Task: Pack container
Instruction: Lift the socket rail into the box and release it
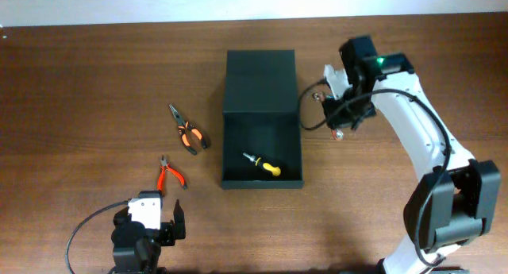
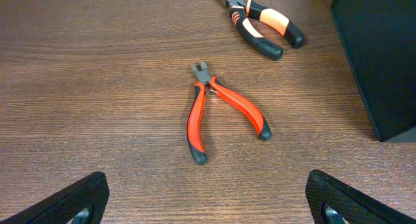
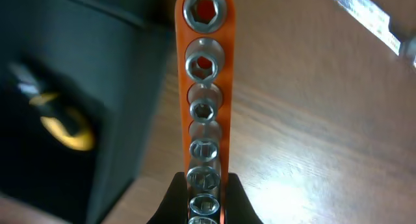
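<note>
The container [image 1: 270, 139], a dark box with its flap lid [image 1: 260, 79] laid open behind it, sits mid-table. A yellow-handled screwdriver [image 1: 262, 164] lies inside. My right gripper [image 3: 205, 198] is shut on an orange rail of several metal sockets [image 3: 205, 87], held above the table just right of the container's wall [image 3: 65, 68]. In the overhead view this gripper [image 1: 340, 115] hovers by the box's right side. My left gripper [image 2: 208, 204] stands open near the front edge, nothing between its fingers. Red pliers [image 2: 214, 110] lie just ahead of it.
Orange-and-black long-nose pliers [image 1: 189, 133] lie left of the container, beyond the red pliers [image 1: 170, 175]. The right arm's cable loops close to the box's right wall. The table's far edge runs along the top of the overhead view.
</note>
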You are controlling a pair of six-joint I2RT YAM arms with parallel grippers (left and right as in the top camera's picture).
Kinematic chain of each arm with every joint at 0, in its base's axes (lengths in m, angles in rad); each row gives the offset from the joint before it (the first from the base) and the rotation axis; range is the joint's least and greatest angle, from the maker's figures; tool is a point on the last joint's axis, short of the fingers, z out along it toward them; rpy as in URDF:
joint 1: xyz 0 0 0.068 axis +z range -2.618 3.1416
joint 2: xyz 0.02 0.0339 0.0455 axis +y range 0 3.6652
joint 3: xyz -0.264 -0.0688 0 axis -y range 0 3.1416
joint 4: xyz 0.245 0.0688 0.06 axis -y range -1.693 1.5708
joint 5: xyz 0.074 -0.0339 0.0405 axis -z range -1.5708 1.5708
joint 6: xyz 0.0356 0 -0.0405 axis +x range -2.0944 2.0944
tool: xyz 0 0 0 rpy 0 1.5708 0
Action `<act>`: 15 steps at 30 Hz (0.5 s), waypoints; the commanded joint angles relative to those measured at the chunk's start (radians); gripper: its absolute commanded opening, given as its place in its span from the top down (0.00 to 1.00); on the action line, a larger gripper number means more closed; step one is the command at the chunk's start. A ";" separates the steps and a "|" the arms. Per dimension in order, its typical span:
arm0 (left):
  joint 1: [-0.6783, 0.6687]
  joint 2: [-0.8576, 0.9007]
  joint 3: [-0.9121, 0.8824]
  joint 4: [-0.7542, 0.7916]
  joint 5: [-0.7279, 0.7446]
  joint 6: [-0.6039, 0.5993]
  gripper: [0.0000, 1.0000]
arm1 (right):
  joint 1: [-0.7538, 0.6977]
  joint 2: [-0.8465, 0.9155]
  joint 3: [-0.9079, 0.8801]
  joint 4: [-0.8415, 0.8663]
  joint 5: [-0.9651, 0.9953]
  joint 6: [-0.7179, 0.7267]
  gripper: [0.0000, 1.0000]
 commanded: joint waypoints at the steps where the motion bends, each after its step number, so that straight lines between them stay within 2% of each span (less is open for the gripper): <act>1: 0.006 -0.008 -0.006 0.003 0.011 0.019 0.01 | 0.070 -0.004 0.069 -0.002 -0.109 -0.041 0.96; 8: 0.006 -0.008 -0.006 0.003 0.011 0.019 0.01 | 0.268 0.004 0.073 0.054 -0.097 -0.135 0.94; 13: 0.006 -0.008 -0.006 0.003 0.011 0.019 0.01 | 0.377 0.038 0.072 0.108 0.127 -0.136 0.91; 15: 0.006 -0.008 -0.006 0.003 0.011 0.019 0.01 | 0.394 0.067 0.072 0.113 0.156 -0.164 0.91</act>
